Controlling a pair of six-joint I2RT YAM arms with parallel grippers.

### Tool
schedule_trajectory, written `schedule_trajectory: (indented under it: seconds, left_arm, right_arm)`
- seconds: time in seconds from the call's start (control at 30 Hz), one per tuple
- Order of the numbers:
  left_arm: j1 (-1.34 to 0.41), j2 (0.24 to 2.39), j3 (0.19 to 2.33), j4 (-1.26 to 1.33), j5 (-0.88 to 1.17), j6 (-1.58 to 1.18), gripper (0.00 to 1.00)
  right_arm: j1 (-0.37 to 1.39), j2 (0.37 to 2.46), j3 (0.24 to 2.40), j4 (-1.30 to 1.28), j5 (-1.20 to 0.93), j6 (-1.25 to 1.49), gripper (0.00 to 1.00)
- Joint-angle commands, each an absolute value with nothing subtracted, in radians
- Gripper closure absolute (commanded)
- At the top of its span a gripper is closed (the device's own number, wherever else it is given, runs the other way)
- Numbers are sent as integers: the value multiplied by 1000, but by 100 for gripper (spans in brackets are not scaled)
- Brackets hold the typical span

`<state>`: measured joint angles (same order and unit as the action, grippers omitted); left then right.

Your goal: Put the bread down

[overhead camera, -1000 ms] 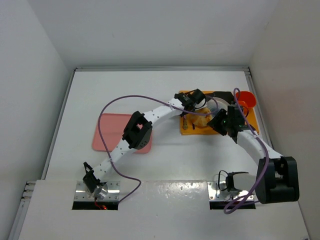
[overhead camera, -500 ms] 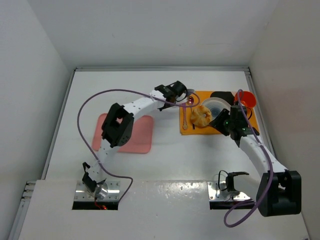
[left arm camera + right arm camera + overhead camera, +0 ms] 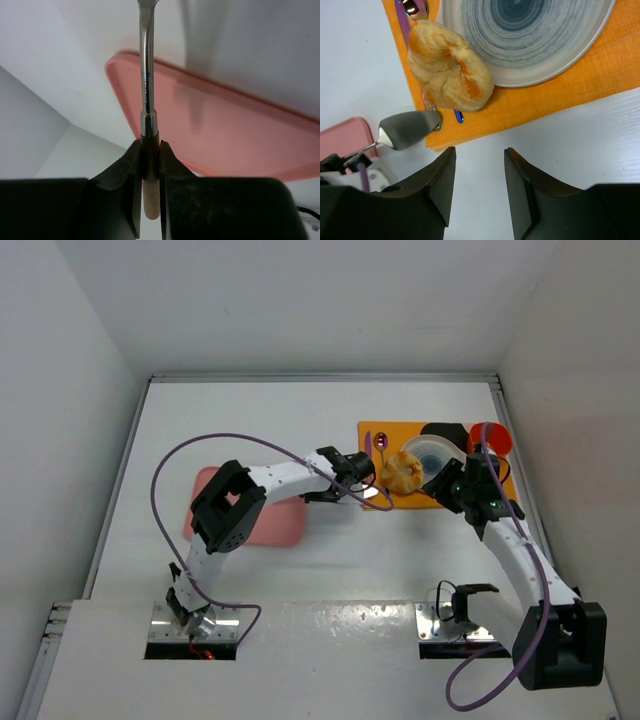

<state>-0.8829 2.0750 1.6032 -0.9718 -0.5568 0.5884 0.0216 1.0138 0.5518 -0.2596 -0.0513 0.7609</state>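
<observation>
Now, right gripper [image 3: 479, 154] open & empty below bread [image 3: 449, 70] upper-left of wrist view, left gripper [image 3: 149, 150] clamps spatula [image 3: 146, 75]; best straddle bread's ctr, squeeze lightly.

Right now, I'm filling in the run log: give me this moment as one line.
left gripper: shut on spatula | right gripper: open, empty | bread: unheld, on orange mat beside plate

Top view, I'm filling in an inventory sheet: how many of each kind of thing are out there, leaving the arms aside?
Bread: 1
Plate: 1
Spoon: 1 (purple)
Knife: 1 (purple)
Spatula: 1 (grey, in the left gripper)
Red cup: 1
Black object: 1
Orange mat: 1
Pink tray: 1
Total: 9
</observation>
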Motion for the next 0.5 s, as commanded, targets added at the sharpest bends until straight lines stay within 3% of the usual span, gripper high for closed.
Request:
schedule_trajectory:
  seconds: [0.0,0.47]
  left_arm:
    - [-885,2085,1692,-1012,-569,552,100]
    - [-885,2186,1830,-1057,-532,495,100]
  right_arm:
    - [11,979,542,-264,-32,747,56]
    - [5,942,506,-272,-20,747,56]
